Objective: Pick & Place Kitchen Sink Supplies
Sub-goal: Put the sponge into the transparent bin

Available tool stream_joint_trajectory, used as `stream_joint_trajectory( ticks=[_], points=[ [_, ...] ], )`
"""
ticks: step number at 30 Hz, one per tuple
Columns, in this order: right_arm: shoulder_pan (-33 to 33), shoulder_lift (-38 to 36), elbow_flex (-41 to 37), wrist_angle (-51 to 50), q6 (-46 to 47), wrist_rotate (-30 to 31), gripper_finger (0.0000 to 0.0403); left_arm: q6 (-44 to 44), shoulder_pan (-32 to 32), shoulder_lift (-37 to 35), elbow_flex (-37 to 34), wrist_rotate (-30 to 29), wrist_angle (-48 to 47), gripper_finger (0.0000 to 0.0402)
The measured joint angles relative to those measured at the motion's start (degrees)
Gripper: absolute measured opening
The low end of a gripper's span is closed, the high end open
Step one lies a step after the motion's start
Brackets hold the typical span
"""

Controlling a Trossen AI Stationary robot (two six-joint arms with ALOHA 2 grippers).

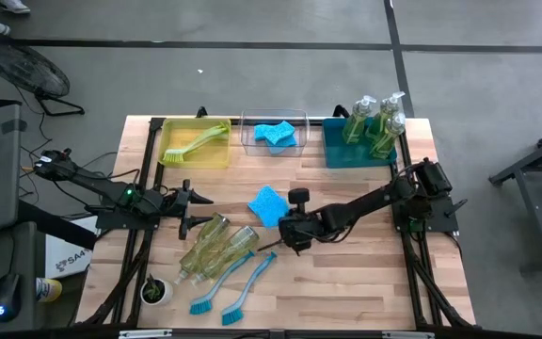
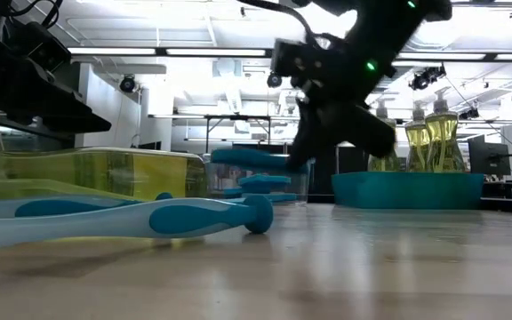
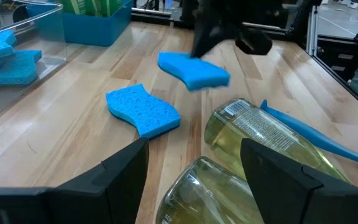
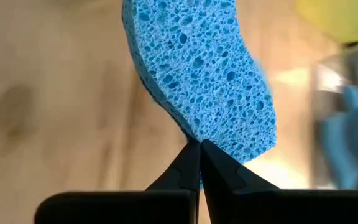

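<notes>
I see a light-blue wavy-edged foam sponge (image 4: pixel 201 81) lifted off the wooden counter (image 1: pixel 346 273), pinched at its edge by my right tool (image 4: pixel 201 152) — a second sponge (image 3: pixel 143 110) lies below. Left tool (image 3: pixel 194 165) waits apart, by two clear yellow-green bottles (image 1: pixel 216 247).

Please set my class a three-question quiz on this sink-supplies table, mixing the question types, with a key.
1. True or false: the right tool is shut on a blue sponge.
2. How many soap bottles stand in the teal bin?
3. What lies in the yellow bin? A. a sponge B. a dish brush C. a potted plant

Key: 1 true; 2 three; 3 B.
</notes>
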Motion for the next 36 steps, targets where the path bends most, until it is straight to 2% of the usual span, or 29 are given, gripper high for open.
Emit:
stream_joint_trajectory(
  ticks=[4,8,12,19,26,31,36],
  points=[
    [-1.80,0.00,4.22,-4.93,0.44,4.01,0.0000,0.01,0.00,-0.01,0.00,0.00,0.00,0.0250],
    [-4.51,-0.05,7.14,-6.80,0.36,4.64,0.0000,0.02,0.00,-0.01,0.00,0.00,0.00,0.0250],
    [-7.67,-0.09,8.42,-6.49,-1.07,4.86,0.0000,0.02,0.00,0.01,0.00,0.00,0.00,0.0250],
    [-13.47,-0.09,9.15,-3.12,-2.17,9.18,0.0000,0.02,0.00,0.01,0.00,0.00,0.00,0.0250],
    [-19.38,-0.09,9.15,1.76,-4.32,8.50,0.0000,0.02,0.00,0.00,0.00,0.00,0.00,0.0250],
    [-22.88,-0.09,9.17,7.01,-9.59,7.21,0.0000,0.02,0.00,-0.01,0.00,0.00,0.00,0.0250],
    [-25.79,0.15,12.59,4.92,-11.27,5.63,0.0000,0.02,0.00,0.01,0.00,0.02,0.00,0.0250]
  ],
)
